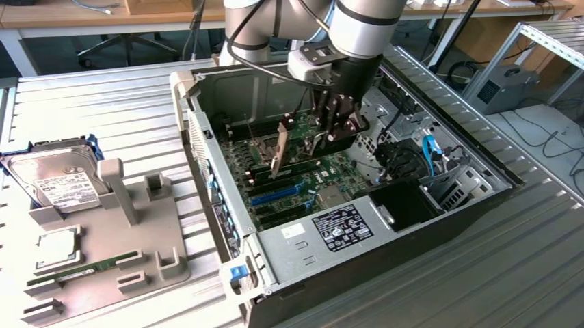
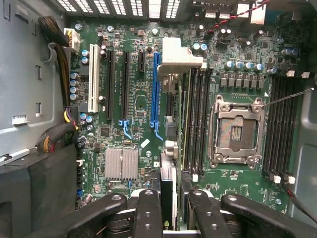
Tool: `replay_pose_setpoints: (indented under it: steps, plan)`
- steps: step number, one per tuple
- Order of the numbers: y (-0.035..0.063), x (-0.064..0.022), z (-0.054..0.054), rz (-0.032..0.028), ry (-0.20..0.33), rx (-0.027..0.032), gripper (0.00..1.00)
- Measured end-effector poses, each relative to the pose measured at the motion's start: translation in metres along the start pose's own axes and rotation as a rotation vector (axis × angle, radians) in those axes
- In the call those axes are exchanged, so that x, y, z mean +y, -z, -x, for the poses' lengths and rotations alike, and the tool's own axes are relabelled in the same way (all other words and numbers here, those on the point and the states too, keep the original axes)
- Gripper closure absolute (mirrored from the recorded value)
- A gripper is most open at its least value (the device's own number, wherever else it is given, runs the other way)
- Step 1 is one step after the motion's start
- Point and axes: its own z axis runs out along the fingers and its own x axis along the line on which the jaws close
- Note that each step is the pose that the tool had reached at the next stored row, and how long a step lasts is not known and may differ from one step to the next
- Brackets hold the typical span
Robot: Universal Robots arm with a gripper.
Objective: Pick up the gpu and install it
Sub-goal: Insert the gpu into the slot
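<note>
A: Black card (image 1: pixel 334 130), the gpu, where is it?
B: Clamped edge-up in the tool (image 1: pixel 332 140), hanging inside the open computer case (image 1: pixel 273 253), just above the green motherboard (image 1: pixel 301 179).
A: And from the wrist?
B: The tool's fingers (image 2: pixel 148 210) pinch the card (image 2: pixel 168 193) near the blue slot (image 2: pixel 157 89). A hard drive (image 1: pixel 55 179) lies on the bench (image 1: pixel 109 102).

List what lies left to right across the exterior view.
Boxy silver hard drive with white label → grey plastic parts tray → open black computer case → grey box on the floor.
</note>
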Motion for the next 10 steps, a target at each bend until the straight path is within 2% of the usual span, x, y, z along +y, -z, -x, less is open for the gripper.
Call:
replay_pose_setpoints:
  steps: [10]
  plan:
    - [-0.0024,0.0001,-0.0001,0.0,0.0,0.0,0.74]
